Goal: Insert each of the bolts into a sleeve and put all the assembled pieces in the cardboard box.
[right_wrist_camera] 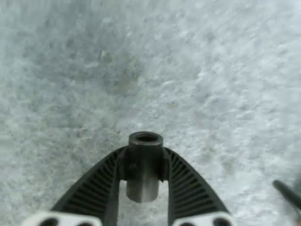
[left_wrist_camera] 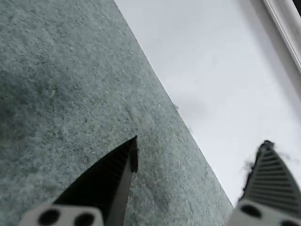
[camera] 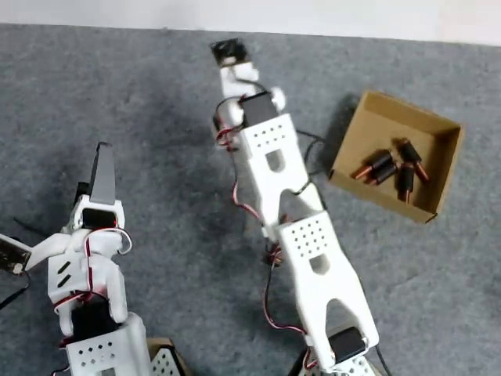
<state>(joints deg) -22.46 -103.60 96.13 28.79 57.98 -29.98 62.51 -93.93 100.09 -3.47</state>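
My right gripper [right_wrist_camera: 145, 157] is shut on a black cylindrical sleeve [right_wrist_camera: 145, 165], held upright with its open bore facing the camera, just above the grey mat. In the high view that right gripper [camera: 229, 53] is over the middle of the mat, on the end of the long outstretched arm. The left gripper [left_wrist_camera: 201, 142] is open with nothing between its fingers, and it points at the mat's far border. From above, the left gripper [camera: 102, 168] is at the left side of the table. The cardboard box [camera: 391, 102] at the right holds several assembled pieces [camera: 389, 168], black sleeves with coppery bolt ends.
A grey felt mat [camera: 156, 102] covers the table, and a pale strip [camera: 352, 16] runs beyond its far edge. Red and black cables [camera: 270, 254] hang along the right arm. A thin dark tip [right_wrist_camera: 288, 194] pokes into the right wrist view.
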